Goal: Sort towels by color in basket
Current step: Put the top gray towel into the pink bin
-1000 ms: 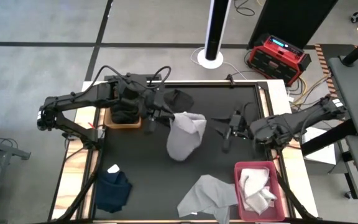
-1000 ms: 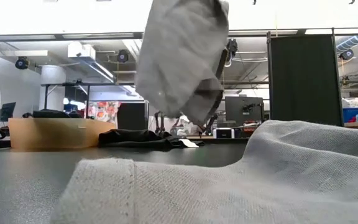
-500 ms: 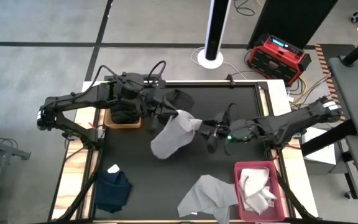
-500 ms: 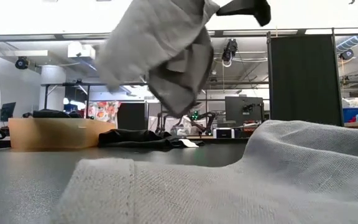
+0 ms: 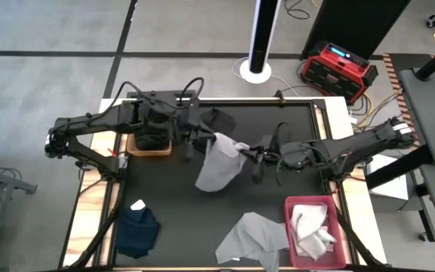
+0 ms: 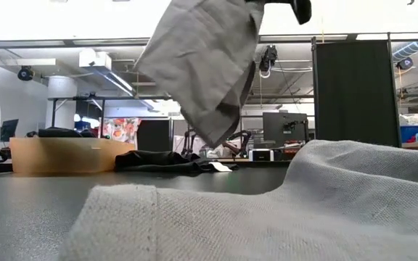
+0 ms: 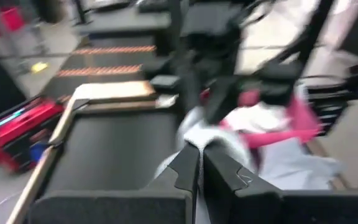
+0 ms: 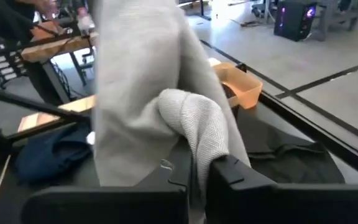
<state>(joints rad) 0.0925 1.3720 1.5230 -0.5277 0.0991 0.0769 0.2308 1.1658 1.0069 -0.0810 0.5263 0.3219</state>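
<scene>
Mid-handover above the black table point(image 5: 165, 204): soft grey cloth towel point(image 5: 219, 165) hanging pinched by both closed end effectors, left point(image 5: 206, 140) and right point(image 5: 246, 154); next, releasing left and carrying towel toward pink basket point(image 5: 290, 205).

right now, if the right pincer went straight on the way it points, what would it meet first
The right pincer points toward the left arm and is already shut on the grey towel. Straight on, it would likely meet the left pincer gripping the same towel, though depth is unclear.
</scene>
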